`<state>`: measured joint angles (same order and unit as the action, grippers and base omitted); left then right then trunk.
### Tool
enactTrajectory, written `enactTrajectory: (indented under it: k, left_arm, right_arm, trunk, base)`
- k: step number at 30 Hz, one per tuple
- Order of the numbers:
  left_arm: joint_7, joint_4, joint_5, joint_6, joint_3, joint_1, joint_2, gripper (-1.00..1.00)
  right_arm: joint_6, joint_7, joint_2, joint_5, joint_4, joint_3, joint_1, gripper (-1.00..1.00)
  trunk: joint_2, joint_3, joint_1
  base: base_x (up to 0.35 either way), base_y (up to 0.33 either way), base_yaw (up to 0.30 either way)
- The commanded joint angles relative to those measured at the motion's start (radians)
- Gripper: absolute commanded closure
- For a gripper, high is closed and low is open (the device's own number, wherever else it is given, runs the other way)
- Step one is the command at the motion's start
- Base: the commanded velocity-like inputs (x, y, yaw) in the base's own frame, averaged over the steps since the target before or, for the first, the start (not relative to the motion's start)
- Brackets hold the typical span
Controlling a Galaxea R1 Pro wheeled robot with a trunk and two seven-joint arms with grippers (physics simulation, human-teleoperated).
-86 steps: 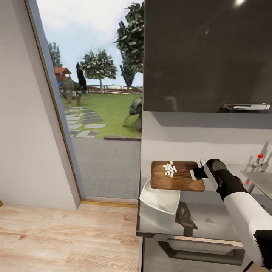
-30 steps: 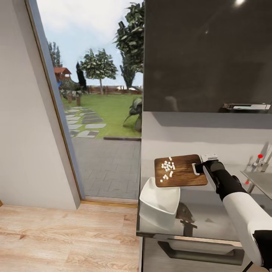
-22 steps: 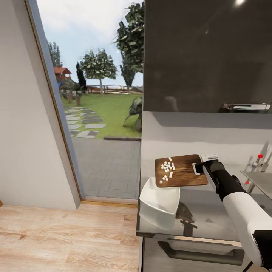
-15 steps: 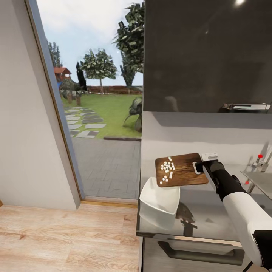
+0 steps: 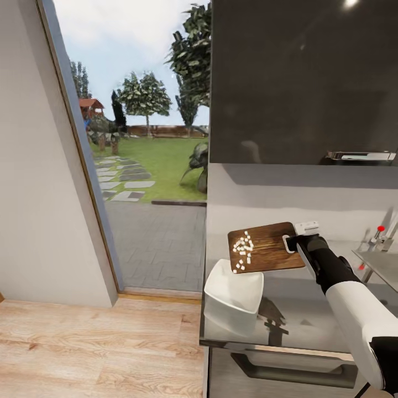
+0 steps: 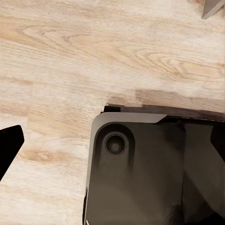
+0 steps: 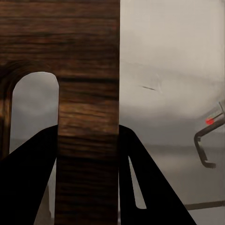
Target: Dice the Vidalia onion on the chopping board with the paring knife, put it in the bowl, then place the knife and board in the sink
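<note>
One grey countertop filled the lower right of the head view, the white bowl at its left end. Above the bowl I held the chopping board tilted, my right gripper clamped on its handle end. Diced onion lay near the lower edge; tilted too steeply, pieces could overshoot onto the floor.
</note>
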<state>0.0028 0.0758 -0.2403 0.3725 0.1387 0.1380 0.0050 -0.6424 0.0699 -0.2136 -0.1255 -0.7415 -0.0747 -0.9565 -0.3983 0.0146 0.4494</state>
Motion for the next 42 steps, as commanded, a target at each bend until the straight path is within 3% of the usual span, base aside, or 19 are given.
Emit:
enactTrajectory:
  k: [1,10,12,15,18,37,42]
  left_arm:
    - [0.0,0.004,-0.007,0.006,0.009,0.002,0.0,-1.0]
    - [0.0,0.004,-0.007,0.006,0.009,0.002,0.0,-1.0]
    - [0.0,0.004,-0.007,0.006,0.009,0.002,0.0,-1.0]
    - [0.0,0.004,-0.007,0.006,0.009,0.002,0.0,-1.0]
    - [0.0,0.004,-0.007,0.006,0.009,0.002,0.0,-1.0]
    - [0.0,0.004,-0.007,0.006,0.009,0.002,0.0,-1.0]
    - [0.0,0.004,-0.007,0.006,0.009,0.002,0.0,-1.0]
  right_arm:
    - [-0.006,0.001,-0.001,-0.005,-0.001,-0.005,-0.001,1.0]
    - [-0.005,0.002,-0.001,-0.007,-0.001,-0.006,-0.001,1.0]
    - [0.0,0.002,0.0,-0.056,0.0,-0.005,-0.001,1.0]
    - [0.023,0.001,0.002,-0.094,0.003,-0.005,-0.001,1.0]
    - [0.034,0.001,0.006,-0.106,0.004,-0.005,-0.001,1.0]
    - [0.038,0.0,0.009,-0.112,0.004,-0.004,-0.001,1.0]
    - [0.038,-0.017,0.005,-0.087,0.004,0.011,-0.001,1.0]
  trunk:
    - [-0.002,0.002,0.001]
    - [-0.002,0.002,0.001]
    - [-0.002,0.002,0.001]
    - [-0.002,0.002,0.001]
    - [-0.002,0.002,0.001]
    - [-0.002,0.002,0.001]
    - [-0.002,0.002,0.001]
  base:
    - [0.0,0.0,0.0]
    - [0.0,0.0,0.0]
    - [0.0,0.0,0.0]
    - [0.0,0.0,0.0]
    - [0.0,0.0,0.0]
    - [0.0,0.0,0.0]
    - [0.0,0.0,0.0]
